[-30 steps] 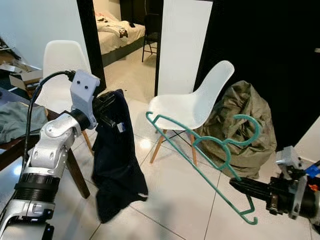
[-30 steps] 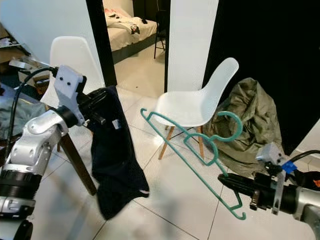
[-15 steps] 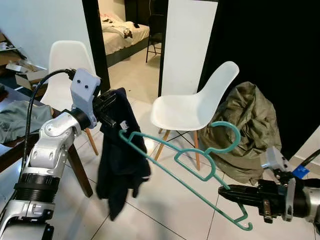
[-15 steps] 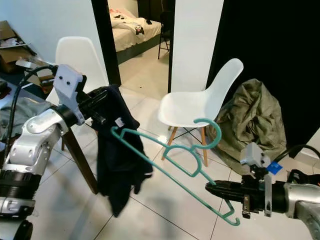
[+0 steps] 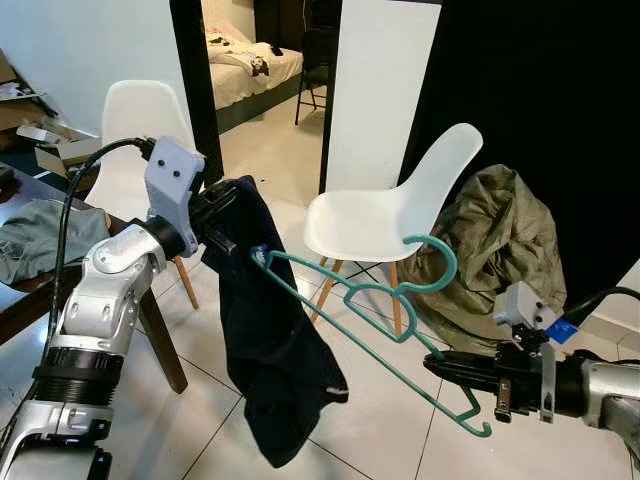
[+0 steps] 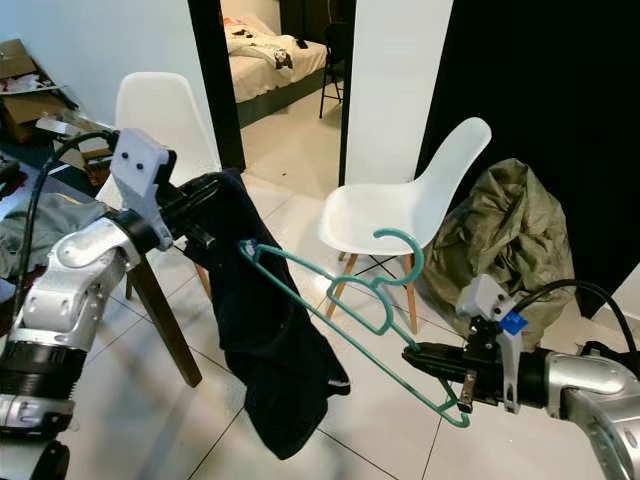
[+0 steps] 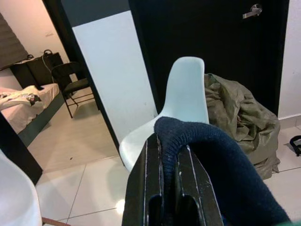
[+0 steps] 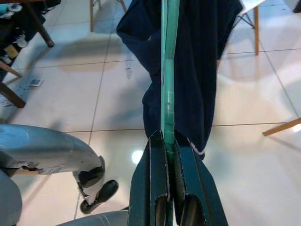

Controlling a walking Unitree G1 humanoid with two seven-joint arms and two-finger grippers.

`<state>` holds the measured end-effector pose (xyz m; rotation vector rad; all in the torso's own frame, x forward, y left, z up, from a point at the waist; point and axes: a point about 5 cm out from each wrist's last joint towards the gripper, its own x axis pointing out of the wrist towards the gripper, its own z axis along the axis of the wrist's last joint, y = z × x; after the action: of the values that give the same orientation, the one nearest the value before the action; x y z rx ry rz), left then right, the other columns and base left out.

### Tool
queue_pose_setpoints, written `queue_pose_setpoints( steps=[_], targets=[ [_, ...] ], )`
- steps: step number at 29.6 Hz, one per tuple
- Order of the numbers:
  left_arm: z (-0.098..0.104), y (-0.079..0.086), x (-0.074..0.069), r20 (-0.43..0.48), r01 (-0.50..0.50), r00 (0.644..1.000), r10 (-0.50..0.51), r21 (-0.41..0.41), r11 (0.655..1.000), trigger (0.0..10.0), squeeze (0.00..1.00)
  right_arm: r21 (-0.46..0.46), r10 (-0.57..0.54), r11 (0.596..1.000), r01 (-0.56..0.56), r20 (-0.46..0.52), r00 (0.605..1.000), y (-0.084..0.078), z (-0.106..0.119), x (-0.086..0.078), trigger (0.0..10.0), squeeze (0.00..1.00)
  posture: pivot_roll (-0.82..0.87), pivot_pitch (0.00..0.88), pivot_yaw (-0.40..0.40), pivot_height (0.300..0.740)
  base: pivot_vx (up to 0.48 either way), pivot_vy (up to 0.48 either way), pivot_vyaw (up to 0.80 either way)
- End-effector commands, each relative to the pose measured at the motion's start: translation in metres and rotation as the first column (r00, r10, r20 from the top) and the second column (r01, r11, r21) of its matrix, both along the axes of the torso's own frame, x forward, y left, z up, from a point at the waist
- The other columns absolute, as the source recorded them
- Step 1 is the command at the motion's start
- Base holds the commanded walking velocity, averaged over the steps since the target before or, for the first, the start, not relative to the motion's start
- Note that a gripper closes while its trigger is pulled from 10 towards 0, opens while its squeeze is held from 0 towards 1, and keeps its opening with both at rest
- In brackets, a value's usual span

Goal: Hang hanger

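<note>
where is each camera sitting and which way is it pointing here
Left and right eye views: on the head, facing forward and down; silver arms at each side, left gripper holding the dark garment, right gripper holding the teal hanger.
Left wrist view: along the left fingers, toward the white chair.
Right wrist view: along the right fingers, down the hanger to the garment and tiled floor.
Shared: garment in all views; hanger in three.

- Left end effector (image 5: 222, 215) pinches a dark garment (image 5: 272, 345) hanging floorward.
- Right end effector (image 5: 447, 367) grips a teal hanger (image 5: 363, 310), its far tip touching the garment.
</note>
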<state>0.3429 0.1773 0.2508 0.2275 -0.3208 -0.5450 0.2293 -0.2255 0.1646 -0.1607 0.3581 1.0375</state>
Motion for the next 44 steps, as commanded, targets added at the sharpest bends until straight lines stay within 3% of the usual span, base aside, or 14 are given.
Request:
queue_pose_setpoints(
  steps=[1,6,7,10,17,27,29,33,34,37,38,40,44],
  targets=[
    [0.006,-0.006,-0.003,0.035,0.025,0.999,-0.025,-0.008,1.000,10.0,0.00,-0.012,0.002,1.000,-0.002,0.003,1.000,0.003,0.000,0.001,10.0,0.00,0.04,0.000,0.002,0.740,0.000,0.000,0.00],
    [0.005,-0.010,-0.004,0.034,0.034,0.999,-0.033,-0.018,0.999,10.0,0.00,-0.017,-0.025,1.000,0.025,0.011,1.000,0.010,-0.003,0.009,10.0,0.00,0.04,0.000,0.003,0.740,0.000,0.000,0.00],
    [0.002,-0.019,-0.005,0.029,0.050,0.998,-0.050,-0.027,0.998,10.0,0.00,-0.007,-0.056,0.998,0.057,0.015,0.998,0.023,-0.008,0.017,10.0,0.00,0.03,0.000,0.000,0.740,0.000,0.000,0.00],
    [-0.002,-0.028,-0.007,0.021,0.071,0.997,-0.070,-0.033,0.997,10.0,0.00,-0.011,-0.133,0.991,0.133,0.013,0.991,0.030,-0.014,0.029,10.0,0.00,0.03,0.000,-0.001,0.740,0.000,0.000,0.00],
    [-0.008,-0.038,-0.010,0.010,0.083,0.997,-0.082,-0.036,0.996,10.0,0.00,-0.014,-0.240,0.971,0.240,0.005,0.971,0.034,-0.017,0.042,10.0,0.00,0.03,0.000,-0.005,0.740,0.000,0.000,0.00],
    [-0.016,-0.047,-0.012,-0.005,0.038,0.999,-0.038,-0.014,0.999,10.0,0.00,-0.023,-0.472,0.882,0.471,-0.048,0.880,0.028,-0.021,0.060,10.0,0.00,0.03,0.000,-0.011,0.740,0.000,0.000,0.00],
    [-0.017,-0.039,-0.010,-0.005,-0.034,0.999,0.034,0.004,0.999,10.0,0.00,-0.039,-0.550,0.835,0.549,-0.056,0.833,0.019,-0.023,0.063,10.0,0.00,0.03,0.000,-0.012,0.740,0.000,0.000,0.00],
    [-0.017,-0.027,-0.006,0.003,-0.123,0.992,0.123,0.018,0.992,10.0,0.00,-0.037,-0.570,0.821,0.569,-0.052,0.820,0.015,-0.021,0.063,10.0,0.00,0.03,0.000,-0.014,0.740,0.000,0.000,0.00],
    [-0.017,-0.027,-0.006,0.003,-0.123,0.992,0.123,0.018,0.992,10.0,0.00,-0.037,-0.570,0.821,0.569,-0.052,0.820,0.015,-0.021,0.063,10.0,0.00,0.03,0.000,-0.014,0.740,0.000,0.000,0.00],
    [-0.015,-0.004,0.001,0.017,-0.280,0.960,0.279,0.027,0.960,10.0,0.00,-0.029,-0.542,0.841,0.541,-0.043,0.839,0.018,-0.017,0.060,10.0,0.00,0.03,0.000,-0.014,0.740,0.000,0.000,0.00],
    [-0.015,-0.004,0.001,0.017,-0.280,0.960,0.279,0.027,0.960,10.0,0.00,-0.029,-0.542,0.841,0.541,-0.043,0.839,0.018,-0.017,0.060,10.0,0.00,0.03,0.000,-0.014,0.740,0.000,0.000,0.00],
    [-0.013,0.007,0.006,0.021,-0.370,0.929,0.370,0.032,0.928,10.0,0.00,-0.007,-0.516,0.856,0.516,-0.024,0.856,0.022,-0.012,0.058,10.0,0.00,0.02,0.000,-0.013,0.740,0.000,0.000,0.00],
    [-0.012,0.014,0.009,0.022,-0.428,0.904,0.427,0.031,0.903,10.0,0.00,0.010,-0.475,0.880,0.475,-0.014,0.880,0.028,-0.008,0.055,10.0,0.00,0.01,0.000,-0.009,0.740,0.000,0.000,0.00]
  ],
)
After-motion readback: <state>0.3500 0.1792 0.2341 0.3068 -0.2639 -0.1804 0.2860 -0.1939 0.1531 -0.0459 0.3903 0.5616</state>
